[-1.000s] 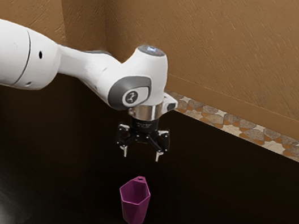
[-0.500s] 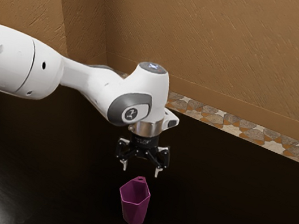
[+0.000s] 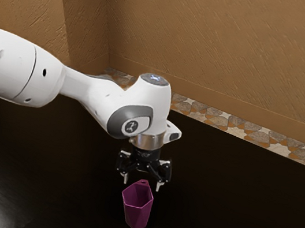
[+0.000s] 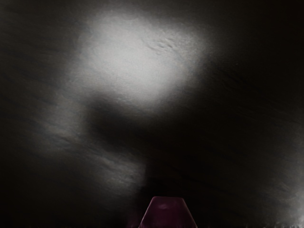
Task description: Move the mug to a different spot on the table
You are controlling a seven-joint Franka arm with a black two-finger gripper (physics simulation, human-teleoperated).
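One purple faceted mug (image 3: 136,208) stands upright on the dark glossy table (image 3: 241,211), well in from its far edge. The black two-finger gripper (image 3: 141,183) has dropped within the last second from well above the mug to rim level, directly over it. Its fingers are spread wide and hold nothing. Judgement: approach nearly complete; grasp and relocation not yet begun.

- Arm (image 3: 81,87): smooth white rounded shells, with small dark holes (image 3: 44,72) toward 9 o'clock.
- Joint cap (image 3: 131,123): grey disc bearing a small white mark; a bluish light (image 3: 156,79) at its 12 o'clock.
- Ring (image 3: 147,141): silver, at the cap's 4 o'clock.
- Gripper (image 3: 141,183): black, pale fingertips (image 3: 158,187).
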